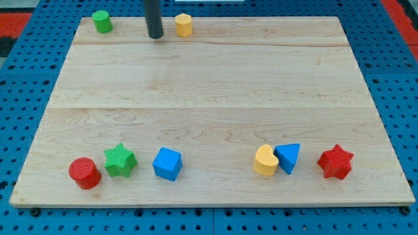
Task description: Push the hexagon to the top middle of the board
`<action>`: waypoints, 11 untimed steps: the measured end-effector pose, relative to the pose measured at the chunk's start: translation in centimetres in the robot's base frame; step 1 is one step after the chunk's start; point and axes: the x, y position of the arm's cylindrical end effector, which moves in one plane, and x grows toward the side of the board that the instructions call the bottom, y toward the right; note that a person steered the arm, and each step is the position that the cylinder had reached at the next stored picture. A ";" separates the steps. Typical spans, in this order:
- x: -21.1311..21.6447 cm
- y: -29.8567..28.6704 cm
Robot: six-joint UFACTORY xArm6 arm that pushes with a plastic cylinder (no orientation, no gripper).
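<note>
The yellow hexagon stands near the top edge of the wooden board, a little left of the middle. My tip rests on the board just to the hexagon's left, with a small gap between them. A green cylinder stands at the view's top left.
Along the view's bottom stand a red cylinder, a green star, a blue cube, a yellow heart touching a blue triangle, and a red star.
</note>
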 end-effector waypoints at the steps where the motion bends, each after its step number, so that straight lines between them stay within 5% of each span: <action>1: -2.0 4.0; 4: -2.4 10.2; 6: 6.2 8.0; 9: 6.5 8.0; 11: 12.7 16.5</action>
